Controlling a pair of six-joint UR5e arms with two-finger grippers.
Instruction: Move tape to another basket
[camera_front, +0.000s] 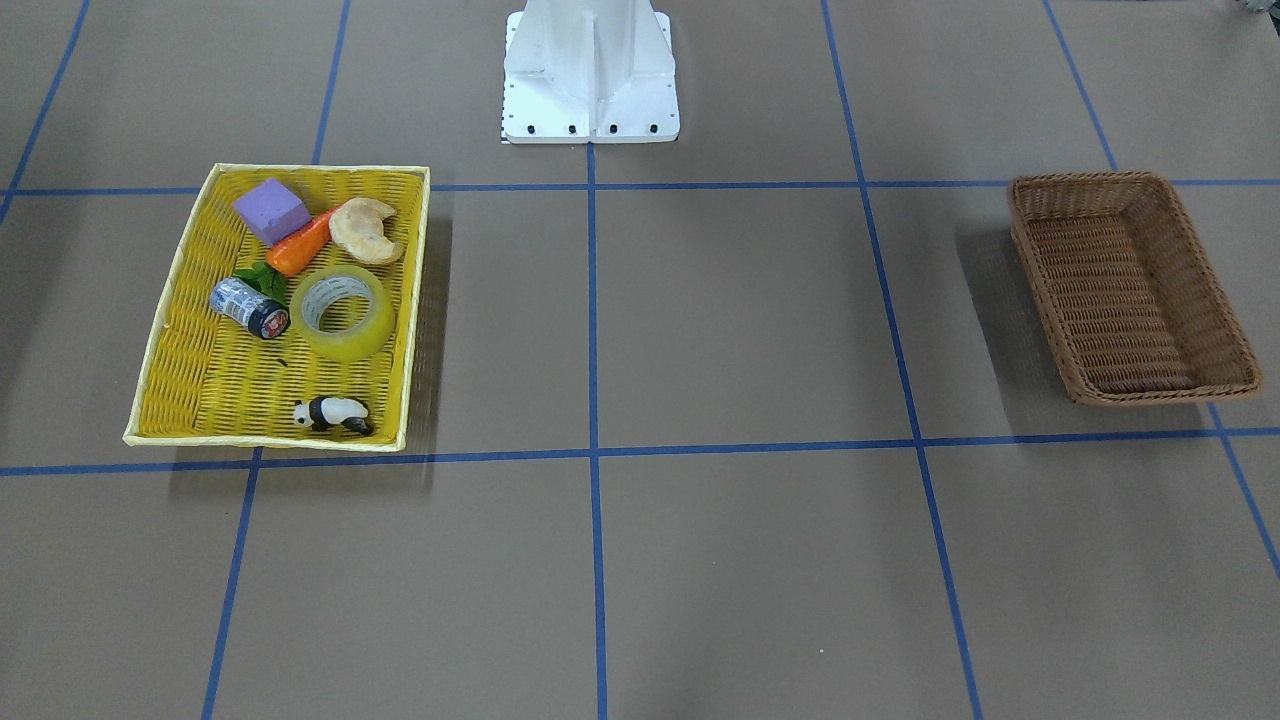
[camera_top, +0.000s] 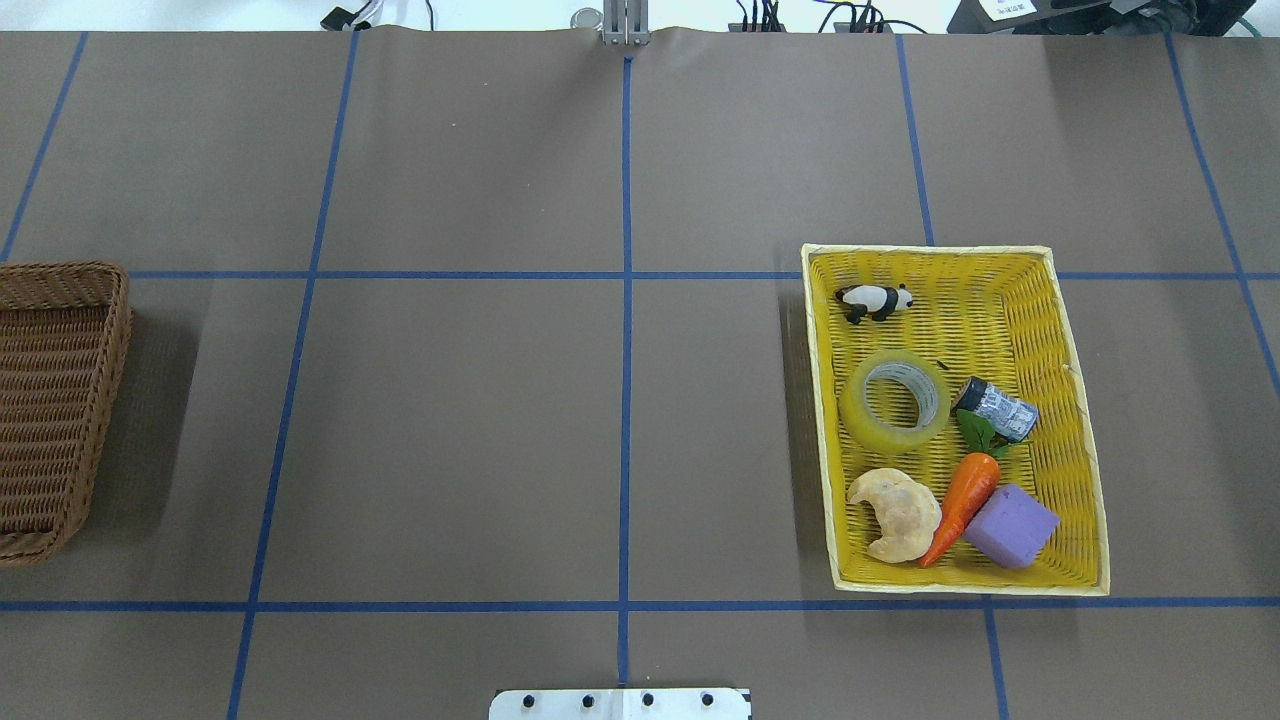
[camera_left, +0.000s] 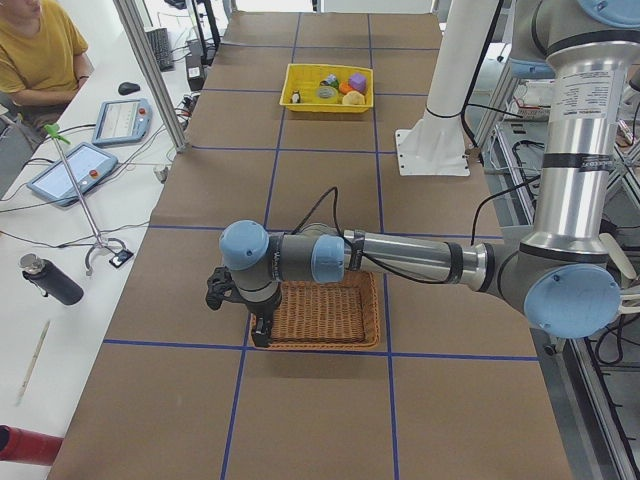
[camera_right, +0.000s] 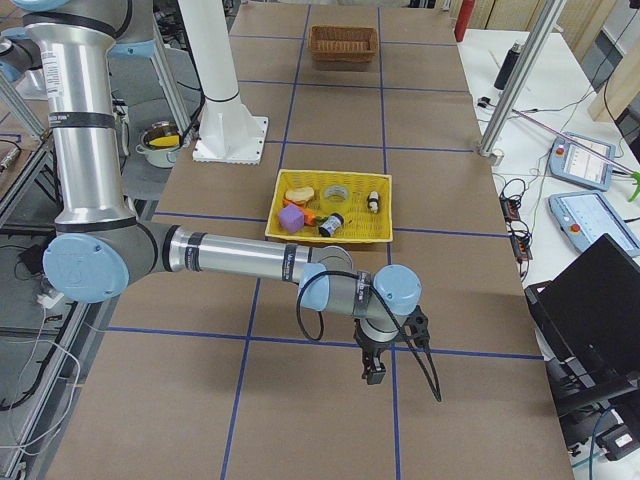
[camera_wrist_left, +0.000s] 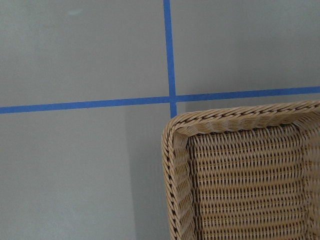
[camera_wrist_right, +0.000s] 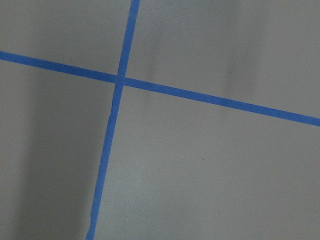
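The tape (camera_front: 345, 312), a wide yellowish translucent roll with a white core, lies flat in the yellow woven tray (camera_front: 180, 300), also in the overhead view (camera_top: 895, 400). The brown wicker basket (camera_front: 1130, 300) stands empty at the table's other end (camera_top: 60, 400). My left gripper (camera_left: 262, 333) hangs over that basket's outer corner; its wrist view shows the basket's corner (camera_wrist_left: 240, 190). My right gripper (camera_right: 374, 372) hangs over bare table in front of the tray. Both show only in the side views, so I cannot tell whether they are open or shut.
In the tray beside the tape lie a grey cylinder with a black-red cap (camera_front: 248, 307), a toy carrot (camera_front: 298, 245), a croissant (camera_front: 365, 230), a purple block (camera_front: 271, 209) and a panda figure (camera_front: 333, 413). The robot's white base (camera_front: 590, 75) stands at the table's middle.
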